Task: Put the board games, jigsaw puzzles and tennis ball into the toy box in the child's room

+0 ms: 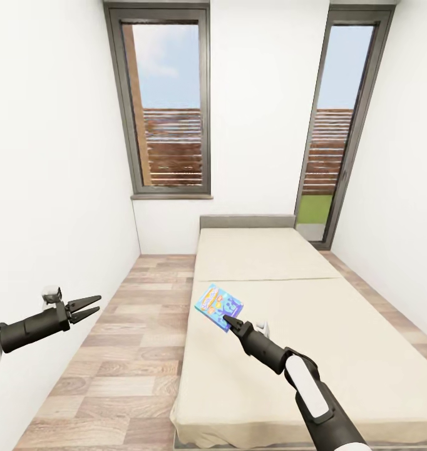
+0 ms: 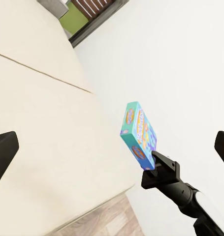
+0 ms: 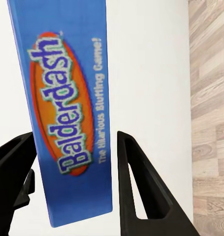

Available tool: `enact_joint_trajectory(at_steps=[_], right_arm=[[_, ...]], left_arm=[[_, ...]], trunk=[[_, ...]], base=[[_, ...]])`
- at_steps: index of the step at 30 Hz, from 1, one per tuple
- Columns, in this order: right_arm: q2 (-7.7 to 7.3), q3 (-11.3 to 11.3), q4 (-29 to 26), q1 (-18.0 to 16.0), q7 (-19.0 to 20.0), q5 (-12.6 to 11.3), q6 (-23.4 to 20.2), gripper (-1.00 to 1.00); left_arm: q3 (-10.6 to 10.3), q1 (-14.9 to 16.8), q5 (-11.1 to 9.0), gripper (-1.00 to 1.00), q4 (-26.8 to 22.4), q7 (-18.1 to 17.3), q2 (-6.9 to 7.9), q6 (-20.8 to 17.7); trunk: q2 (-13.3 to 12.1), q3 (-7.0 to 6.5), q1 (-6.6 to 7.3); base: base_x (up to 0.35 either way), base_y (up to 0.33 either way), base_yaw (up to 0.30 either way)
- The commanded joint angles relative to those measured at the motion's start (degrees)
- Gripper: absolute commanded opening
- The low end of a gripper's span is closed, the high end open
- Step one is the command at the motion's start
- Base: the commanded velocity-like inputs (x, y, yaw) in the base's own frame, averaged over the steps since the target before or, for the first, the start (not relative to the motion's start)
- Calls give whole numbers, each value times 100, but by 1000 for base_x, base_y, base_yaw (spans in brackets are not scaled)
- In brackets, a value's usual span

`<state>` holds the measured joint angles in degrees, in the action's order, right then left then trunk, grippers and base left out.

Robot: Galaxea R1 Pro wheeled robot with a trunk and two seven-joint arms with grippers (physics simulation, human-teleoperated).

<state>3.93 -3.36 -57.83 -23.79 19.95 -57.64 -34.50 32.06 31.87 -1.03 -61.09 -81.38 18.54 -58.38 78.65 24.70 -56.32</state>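
Board game (image 1: 218, 305) pinched at corner by right hand (image 1: 229, 322), held tilted above bed (image 1: 339, 351). Left hand (image 1: 88, 307) spread, idle over floor. Thin grip: carry slow, keep box level en route to toy box.

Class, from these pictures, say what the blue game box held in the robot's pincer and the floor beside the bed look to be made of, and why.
The flat light-blue game box, clamped in the right pincer, looks like printed cardboard: sharp edges, a smooth face, the orange "Balderdash" logo. The brown plank floor looks like matte wood or laminate, judging by its grain and staggered seams.
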Motion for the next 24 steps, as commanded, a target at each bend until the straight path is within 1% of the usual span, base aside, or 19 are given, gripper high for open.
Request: enact_joint_trajectory(at_steps=[1, 7, 10, 12, 14, 15, 18, 21, 24], right_arm=[[2, 4, 0, -3, 8, -10, -20, -100], [-1, 8, -1, -12, -34, 21, -47, -100], [-11, -5, -2, -72, -85, 43, -79, -100], [-23, -2, -2, -98, -181, 51, -165, -100], [-34, 5, -11, -115, -398, 51, -343, -100], [-36, 7, -48, -117, -502, 51, -415, -100], [-42, 10, -245, -93, -643, 48, -505, -100], [-42, 10, -501, -49, -690, 44, -530, -100], [-42, 11, -632, -30, -711, 43, -540, -100]], left_arm=[[2, 4, 0, 100, 0, -18, -1, -60], [-2, 4, -2, 100, 0, -18, -5, -60], [1, 4, -2, 100, 0, -18, -3, -60], [1, 4, -2, 100, 0, -18, -5, -59], [0, 4, -1, 100, 0, -18, -7, -59], [1, 4, 2, 100, 0, -18, -7, -59], [-3, 4, 5, 100, 0, -18, -8, -59], [0, 4, 10, 100, 0, -18, -3, -59], [-3, 4, 14, 100, 0, -18, -6, -59]], trunk=[[-38, -12, 23], [-279, -120, 155], [-399, -174, 220], [-479, -209, 264], [-559, -245, 308], [-599, -263, 330], [-720, -317, 396], [-840, -371, 462], [-960, -425, 528]], base=[[0, 0, 0], [0, 0, 0], [0, 0, 0], [0, 0, 0], [0, 0, 0], [0, 0, 0], [0, 0, 0], [0, 0, 0], [0, 0, 0]])
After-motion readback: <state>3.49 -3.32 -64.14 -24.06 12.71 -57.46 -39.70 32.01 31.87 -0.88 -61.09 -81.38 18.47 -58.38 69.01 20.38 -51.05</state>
